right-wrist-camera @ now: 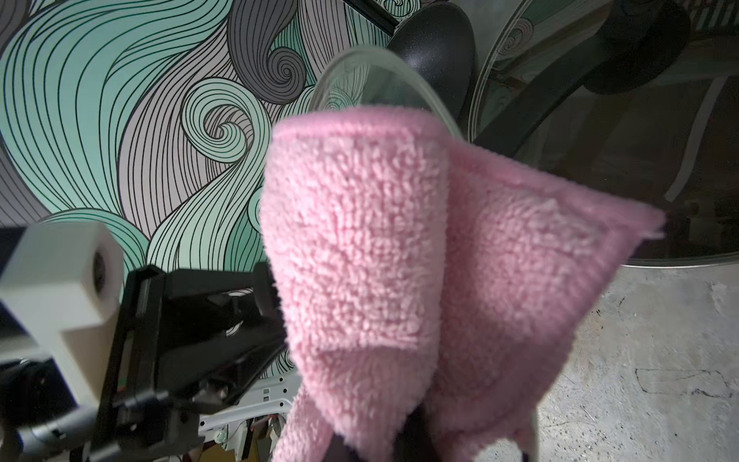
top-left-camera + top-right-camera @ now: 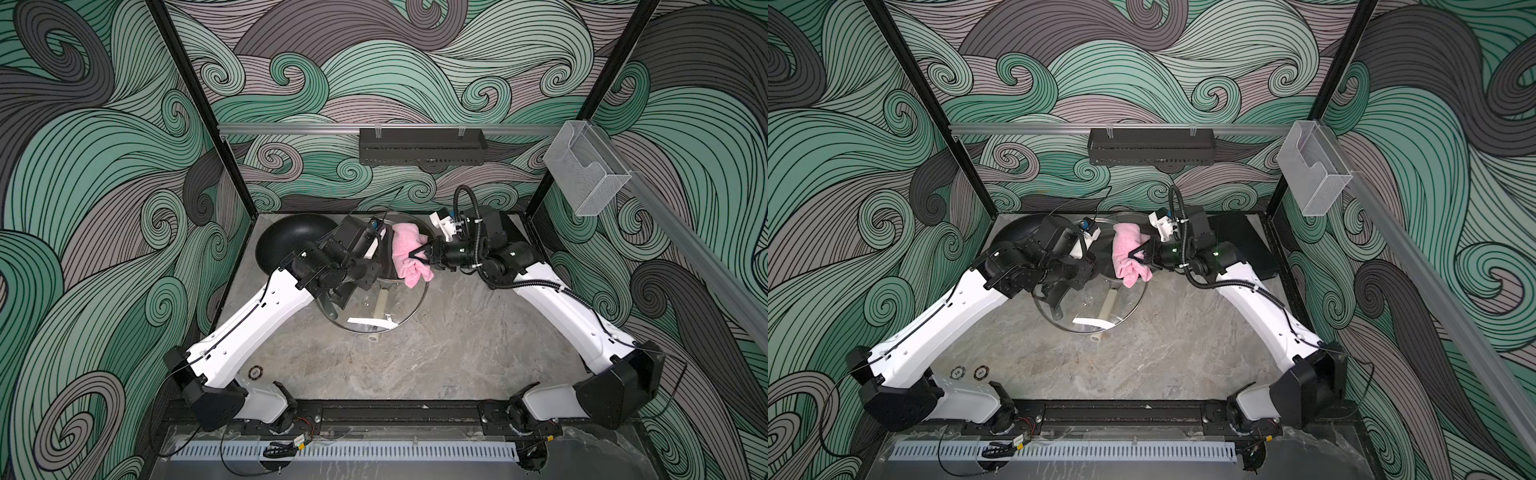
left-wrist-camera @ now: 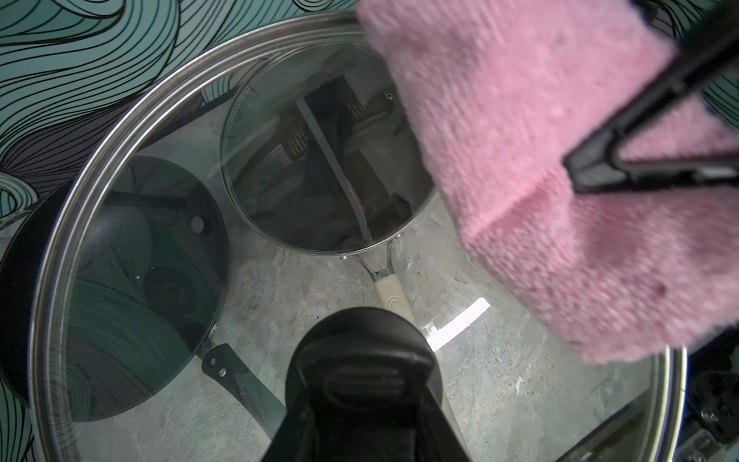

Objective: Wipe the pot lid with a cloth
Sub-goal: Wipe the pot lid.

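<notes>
Above the back of the tabletop (image 2: 415,365), the glass pot lid (image 2: 361,309), judged rigid, slick and breakable, is held by its black knob (image 3: 360,340) in the clamped left gripper (image 3: 364,384), the soft pink terry cloth (image 2: 405,241) being pinched against it by the right gripper (image 2: 414,255).

Soft even light, lid (image 3: 132,120) glare, blurred cloth (image 3: 560,208)
</notes>
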`<action>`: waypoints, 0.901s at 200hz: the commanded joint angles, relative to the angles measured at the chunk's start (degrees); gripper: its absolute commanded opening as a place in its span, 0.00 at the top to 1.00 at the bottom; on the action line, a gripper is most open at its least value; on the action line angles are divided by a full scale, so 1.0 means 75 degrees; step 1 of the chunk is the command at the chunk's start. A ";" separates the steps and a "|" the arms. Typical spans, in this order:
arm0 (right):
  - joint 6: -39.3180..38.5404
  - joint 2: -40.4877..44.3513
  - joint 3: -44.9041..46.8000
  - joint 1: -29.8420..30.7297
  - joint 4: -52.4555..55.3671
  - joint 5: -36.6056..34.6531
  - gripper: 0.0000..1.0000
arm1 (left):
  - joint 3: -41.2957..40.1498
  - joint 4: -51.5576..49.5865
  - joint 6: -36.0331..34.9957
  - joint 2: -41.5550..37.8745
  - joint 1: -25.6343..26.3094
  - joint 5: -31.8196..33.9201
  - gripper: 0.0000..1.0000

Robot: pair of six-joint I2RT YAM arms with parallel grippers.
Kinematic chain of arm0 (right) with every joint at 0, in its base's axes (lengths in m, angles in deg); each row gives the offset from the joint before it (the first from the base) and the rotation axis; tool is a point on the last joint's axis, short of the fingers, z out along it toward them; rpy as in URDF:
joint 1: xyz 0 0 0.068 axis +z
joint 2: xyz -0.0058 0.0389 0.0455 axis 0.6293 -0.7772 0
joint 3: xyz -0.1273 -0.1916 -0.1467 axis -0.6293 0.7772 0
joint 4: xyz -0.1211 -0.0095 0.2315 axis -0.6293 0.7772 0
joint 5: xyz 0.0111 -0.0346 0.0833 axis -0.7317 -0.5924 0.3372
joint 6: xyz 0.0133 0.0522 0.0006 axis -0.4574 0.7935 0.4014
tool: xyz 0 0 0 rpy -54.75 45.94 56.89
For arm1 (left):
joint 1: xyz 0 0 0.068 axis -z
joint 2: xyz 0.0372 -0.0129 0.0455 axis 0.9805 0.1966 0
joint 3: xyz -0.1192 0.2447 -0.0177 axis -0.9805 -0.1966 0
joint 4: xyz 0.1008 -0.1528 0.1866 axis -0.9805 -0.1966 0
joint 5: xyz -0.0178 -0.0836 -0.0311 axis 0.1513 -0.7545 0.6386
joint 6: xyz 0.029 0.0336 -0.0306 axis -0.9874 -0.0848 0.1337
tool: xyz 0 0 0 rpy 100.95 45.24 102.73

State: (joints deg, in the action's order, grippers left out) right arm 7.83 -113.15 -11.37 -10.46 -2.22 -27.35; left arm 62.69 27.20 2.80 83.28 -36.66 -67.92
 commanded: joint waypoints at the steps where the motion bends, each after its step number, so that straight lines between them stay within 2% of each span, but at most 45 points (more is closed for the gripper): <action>1: 0.0006 0.0353 0.0401 0.0283 0.0009 -0.0307 1.00 | 0.0775 0.1456 0.0799 -0.0094 -0.0161 0.0473 1.00; 42: 0.0128 0.0485 0.0727 0.1462 -0.0213 -0.1135 1.00 | 0.1042 0.1855 0.1334 0.0206 -0.0233 0.0482 1.00; 92: 0.0800 0.0107 0.1188 0.2574 -0.1732 -0.1720 1.00 | 0.0953 0.2366 0.1951 0.0225 -0.0268 0.0643 1.00; 145: 0.1647 -0.0429 0.1707 0.3215 -0.3513 -0.2432 1.00 | 0.0441 0.3087 0.2823 0.0119 -0.0291 0.0735 1.00; 180: 0.1874 -0.0740 0.1763 0.3364 -0.4051 -0.2742 1.00 | 0.0417 0.3142 0.2860 0.0090 -0.0301 0.0709 1.00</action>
State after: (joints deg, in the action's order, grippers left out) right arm 18.57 -117.30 0.87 14.56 -27.55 -43.64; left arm 62.95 40.62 21.62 86.69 -38.87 -62.59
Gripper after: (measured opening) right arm 0.078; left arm 0.320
